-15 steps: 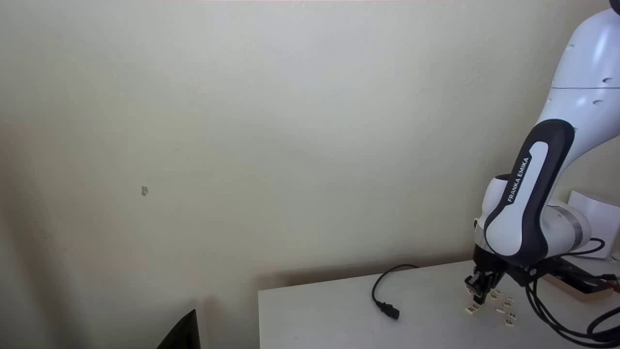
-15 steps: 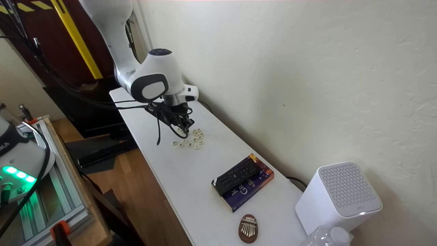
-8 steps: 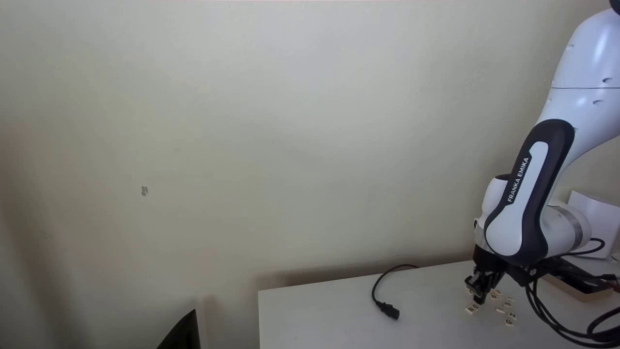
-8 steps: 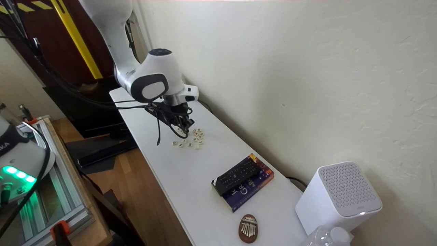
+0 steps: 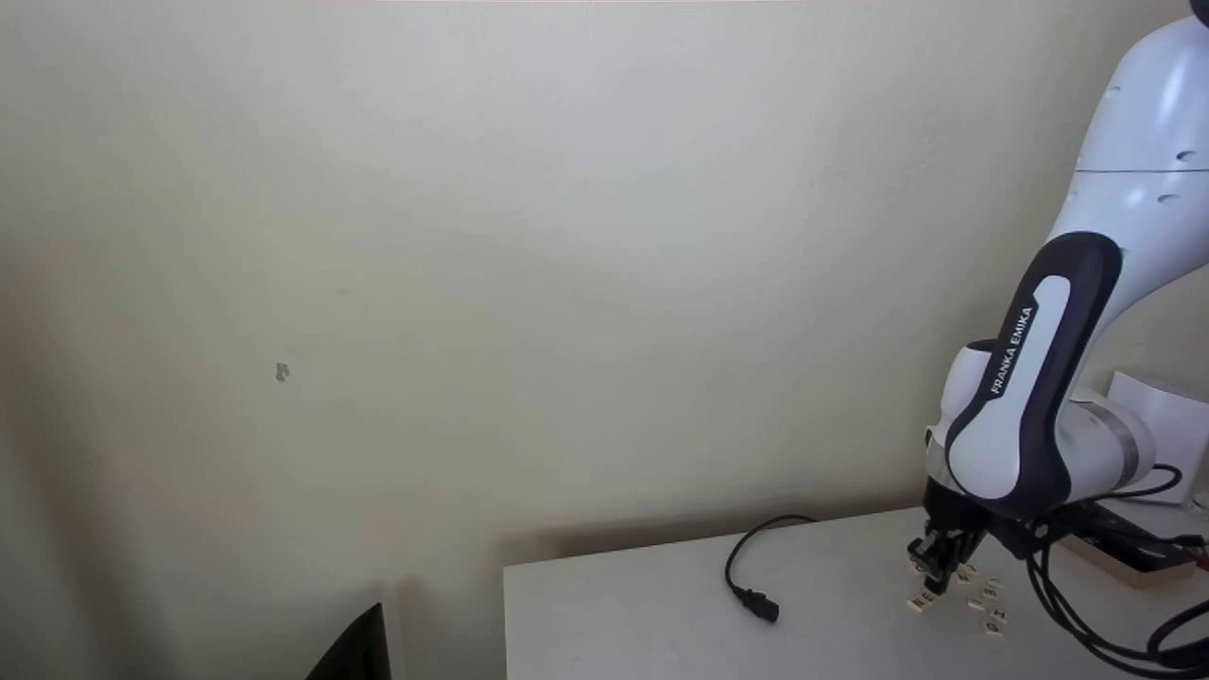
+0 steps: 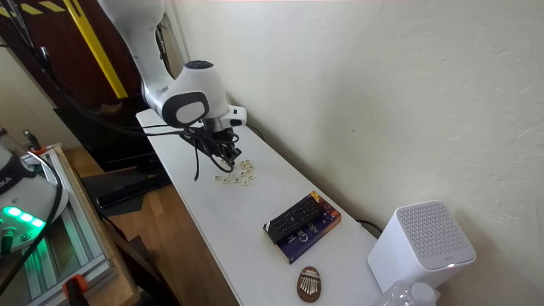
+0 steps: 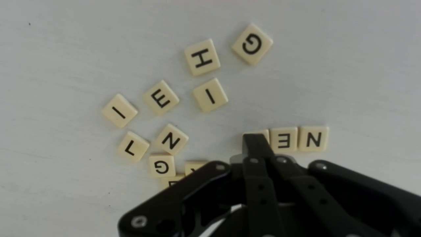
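Observation:
My black gripper (image 7: 258, 146) is shut, low over the white table, with its fingertips together. No object shows between them. In the wrist view the fingertips cover most of one cream letter tile (image 7: 265, 132); I cannot tell if they touch it. That tile stands in a row with an E tile (image 7: 283, 139) and an N tile (image 7: 313, 139). Loose tiles lie to the left and above: G (image 7: 252, 44), H (image 7: 202, 57), I (image 7: 210, 95), another E (image 7: 161, 97) and several more. Some tiles at lower left are partly hidden by the gripper. The gripper shows in both exterior views (image 5: 933, 581) (image 6: 231, 161).
A black power cable (image 5: 758, 605) lies on the table (image 5: 642, 604). A black keypad device (image 6: 293, 219) rests on a purple book (image 6: 306, 241). A brown thumb piano (image 6: 309, 284), a white box-shaped device (image 6: 420, 242) and a clear bottle (image 6: 403, 295) stand nearby. The wall borders the table.

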{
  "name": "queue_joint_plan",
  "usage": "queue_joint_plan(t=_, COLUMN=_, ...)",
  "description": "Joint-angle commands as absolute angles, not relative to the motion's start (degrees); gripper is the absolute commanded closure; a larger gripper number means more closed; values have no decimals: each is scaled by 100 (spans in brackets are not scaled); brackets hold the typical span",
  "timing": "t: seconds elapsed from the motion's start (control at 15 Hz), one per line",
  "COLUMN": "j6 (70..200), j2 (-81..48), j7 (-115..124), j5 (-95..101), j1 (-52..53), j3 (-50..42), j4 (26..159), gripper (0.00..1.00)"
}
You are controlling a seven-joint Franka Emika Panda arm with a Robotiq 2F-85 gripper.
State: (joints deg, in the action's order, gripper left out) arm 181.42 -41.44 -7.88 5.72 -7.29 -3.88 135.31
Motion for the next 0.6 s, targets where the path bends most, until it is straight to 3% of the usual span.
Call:
queue_joint_plan(t=0.0, j6=18143, j2=-4298, j7=-790, j5=596, j1=-735, j3=-385, j4=13622, gripper=100)
queue_joint_plan(t=0.53, j6=18120, j2=-4264, j7=-771, j5=577, j1=-758, j3=-387, j4=13619, gripper=100)
